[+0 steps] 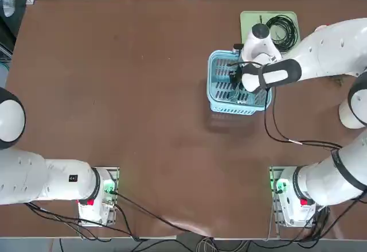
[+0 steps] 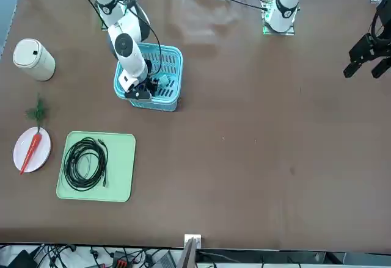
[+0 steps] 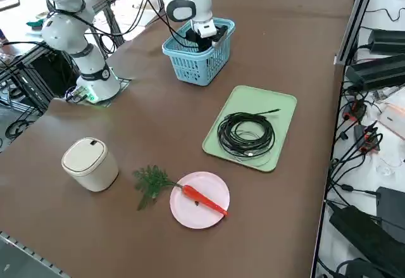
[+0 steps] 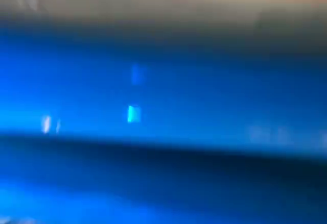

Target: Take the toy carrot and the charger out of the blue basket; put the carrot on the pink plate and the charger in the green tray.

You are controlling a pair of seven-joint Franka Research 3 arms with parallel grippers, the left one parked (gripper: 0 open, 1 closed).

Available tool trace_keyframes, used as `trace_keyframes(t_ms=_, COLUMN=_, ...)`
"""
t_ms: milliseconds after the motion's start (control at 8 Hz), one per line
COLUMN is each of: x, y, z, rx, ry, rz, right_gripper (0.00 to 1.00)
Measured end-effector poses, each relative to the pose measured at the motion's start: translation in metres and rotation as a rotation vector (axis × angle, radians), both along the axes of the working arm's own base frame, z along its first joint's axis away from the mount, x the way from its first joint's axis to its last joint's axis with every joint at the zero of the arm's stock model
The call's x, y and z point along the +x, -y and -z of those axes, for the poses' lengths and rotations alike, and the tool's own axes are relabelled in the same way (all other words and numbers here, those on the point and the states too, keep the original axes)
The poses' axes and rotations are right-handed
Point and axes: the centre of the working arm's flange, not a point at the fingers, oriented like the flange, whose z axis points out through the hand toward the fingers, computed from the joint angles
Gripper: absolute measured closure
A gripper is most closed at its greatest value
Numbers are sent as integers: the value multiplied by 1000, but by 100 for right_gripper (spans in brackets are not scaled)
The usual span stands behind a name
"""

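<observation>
Charger retrieval is the apparent step. Right gripper (image 2: 143, 91) is at the blue basket (image 2: 173, 94); jaws' state cannot be determined. Next, confirm grip before lifting.

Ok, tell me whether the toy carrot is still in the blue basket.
No, the toy carrot lies across the pink plate.

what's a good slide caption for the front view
Toy carrot on the pink plate, black cable coiled in the green tray, right tool at the blue basket
</observation>
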Motion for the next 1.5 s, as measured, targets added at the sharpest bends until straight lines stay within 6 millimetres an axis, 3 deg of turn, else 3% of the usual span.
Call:
trace_keyframes(t_ms=125, x=0, y=0, z=0, rx=0, ry=1, rz=0, right_gripper=85)
trace_keyframes(t_ms=625, x=2, y=-1, z=-2, rx=3, ry=5, rz=0, right_gripper=96)
trace_keyframes(t_ms=1250, x=2, y=-4, z=-12, rx=-2, ry=11, rz=25, right_gripper=96)
trace_keyframes(t_ms=1500, x=-1, y=-6, z=-26, rx=-32, ry=-8, rz=58, right_gripper=96)
